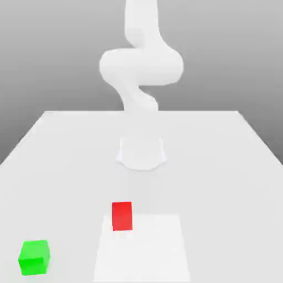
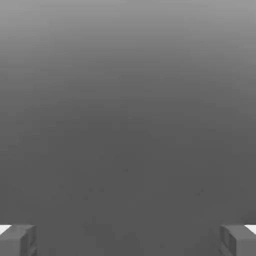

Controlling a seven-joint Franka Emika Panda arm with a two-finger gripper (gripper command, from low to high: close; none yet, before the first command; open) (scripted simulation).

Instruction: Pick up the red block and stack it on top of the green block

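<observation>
A red block (image 1: 122,216) lies on the white table, near the front and a little to the exterior view's left of centre. The green block (image 1: 34,257) sits apart from it at the front corner on the exterior view's left. The white arm (image 1: 141,66) rises from its round base at mid-table and bends upward out of the exterior view. In the hand view my gripper (image 2: 128,240) is open: two grey fingertips (image 2: 17,240) stand far apart with nothing between them, facing a plain grey background.
The white table (image 1: 221,166) spreads wide around the arm's base (image 1: 141,152). A brighter white square patch (image 1: 146,249) lies on the table at the front, under the red block.
</observation>
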